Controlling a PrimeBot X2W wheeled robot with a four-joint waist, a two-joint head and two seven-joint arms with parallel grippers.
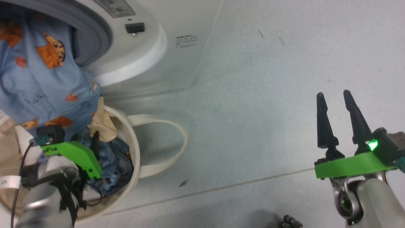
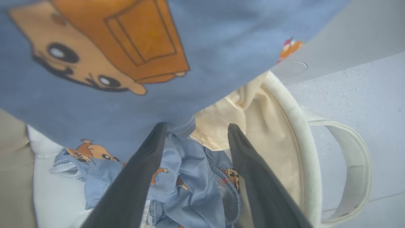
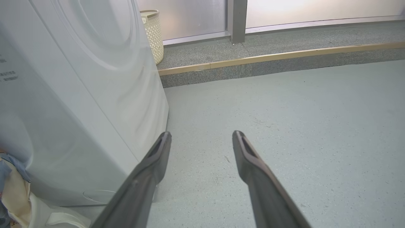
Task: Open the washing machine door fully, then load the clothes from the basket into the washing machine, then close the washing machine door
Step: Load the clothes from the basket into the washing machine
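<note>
A light blue bear-print garment of the clothes (image 1: 41,85) hangs from the open mouth of the white washing machine (image 1: 142,57) down into the cream basket (image 1: 134,152). More blue clothes (image 2: 190,190) lie crumpled inside the basket (image 2: 303,152). My left gripper (image 1: 95,142) points down into the basket. Its jaws stand open (image 2: 196,126) just above the crumpled clothes, with the hanging garment's hem (image 2: 183,126) at the fingertips. My right gripper (image 1: 333,94) hovers open over bare floor to the right, nothing between its fingers (image 3: 202,133). The washing machine door is out of view.
A pale cream cloth (image 2: 234,117) lies against the basket's inner wall. One loop handle (image 1: 177,148) rests on the grey floor. Past the washer's side (image 3: 79,95) stand a perforated cream bin (image 3: 153,31) and a raised step with a wooden edge (image 3: 284,57).
</note>
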